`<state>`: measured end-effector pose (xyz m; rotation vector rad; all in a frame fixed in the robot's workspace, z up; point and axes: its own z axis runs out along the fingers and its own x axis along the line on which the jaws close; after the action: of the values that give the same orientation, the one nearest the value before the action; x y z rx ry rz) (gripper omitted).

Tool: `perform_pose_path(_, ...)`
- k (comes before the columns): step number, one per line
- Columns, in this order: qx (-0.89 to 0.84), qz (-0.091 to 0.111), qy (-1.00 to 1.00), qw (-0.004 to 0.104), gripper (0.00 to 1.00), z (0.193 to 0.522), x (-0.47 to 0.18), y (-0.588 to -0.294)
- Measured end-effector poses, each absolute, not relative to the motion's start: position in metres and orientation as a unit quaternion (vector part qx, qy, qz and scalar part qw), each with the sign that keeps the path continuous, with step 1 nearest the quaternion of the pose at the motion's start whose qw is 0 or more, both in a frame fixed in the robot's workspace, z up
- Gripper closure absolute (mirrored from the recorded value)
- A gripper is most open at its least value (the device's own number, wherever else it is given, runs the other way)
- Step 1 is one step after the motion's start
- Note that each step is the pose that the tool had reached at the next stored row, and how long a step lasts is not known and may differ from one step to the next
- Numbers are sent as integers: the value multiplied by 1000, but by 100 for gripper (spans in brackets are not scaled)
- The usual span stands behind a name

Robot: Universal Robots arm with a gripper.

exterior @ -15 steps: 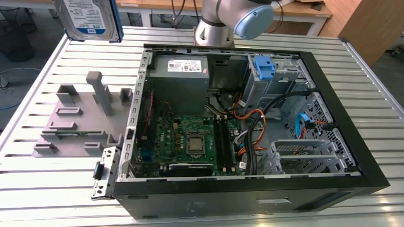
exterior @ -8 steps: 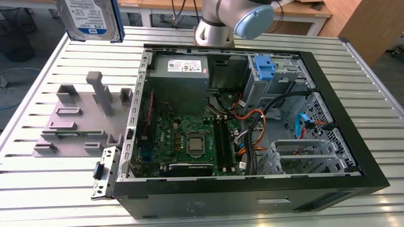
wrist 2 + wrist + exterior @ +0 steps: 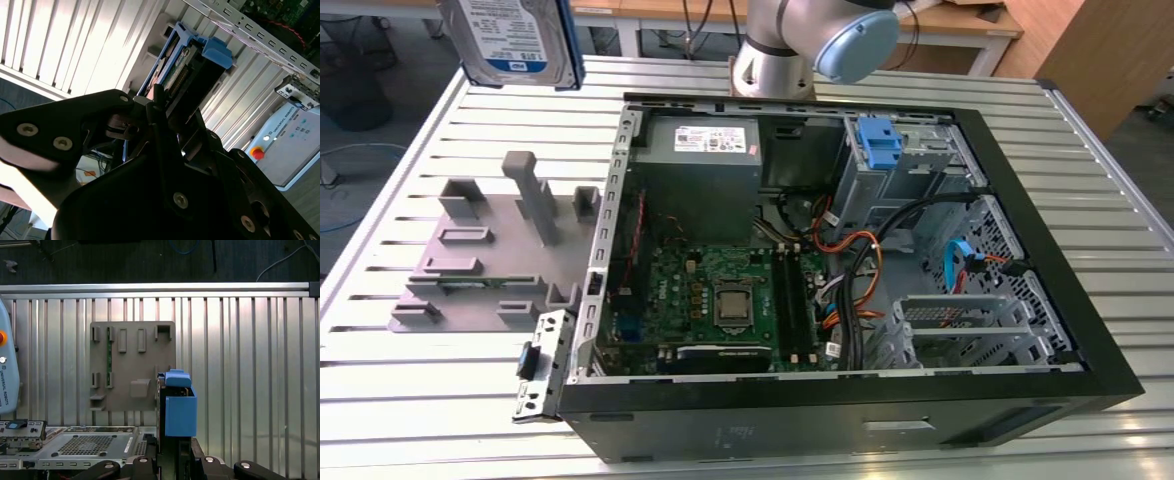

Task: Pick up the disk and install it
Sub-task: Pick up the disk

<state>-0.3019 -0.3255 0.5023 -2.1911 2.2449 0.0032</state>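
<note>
The disk (image 3: 518, 40), silver with a white-and-blue label and a blue carrier bracket, hangs upright in the air above the table's far corner on the exterior view's left. In the second wrist view my gripper (image 3: 170, 102) is shut on the disk (image 3: 192, 62), whose blue bracket sticks out past the black fingers (image 3: 157, 107). In the first wrist view the disk's blue bracket (image 3: 180, 407) stands edge-on above my gripper (image 3: 172, 452). The grey holder (image 3: 132, 365) lies on the table below it.
The open computer case (image 3: 1107, 370) takes up the table's middle and the exterior view's right. Inside are a motherboard (image 3: 720, 290), a grey power supply (image 3: 700, 150), cables and a drive bay with a lone blue bracket (image 3: 881, 145). The grey holder (image 3: 480, 250) lies beside the case.
</note>
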Motion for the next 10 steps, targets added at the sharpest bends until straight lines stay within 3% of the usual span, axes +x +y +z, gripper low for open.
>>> perform_pose_path(10,-698,1,716,2,65,502,-286,-326)
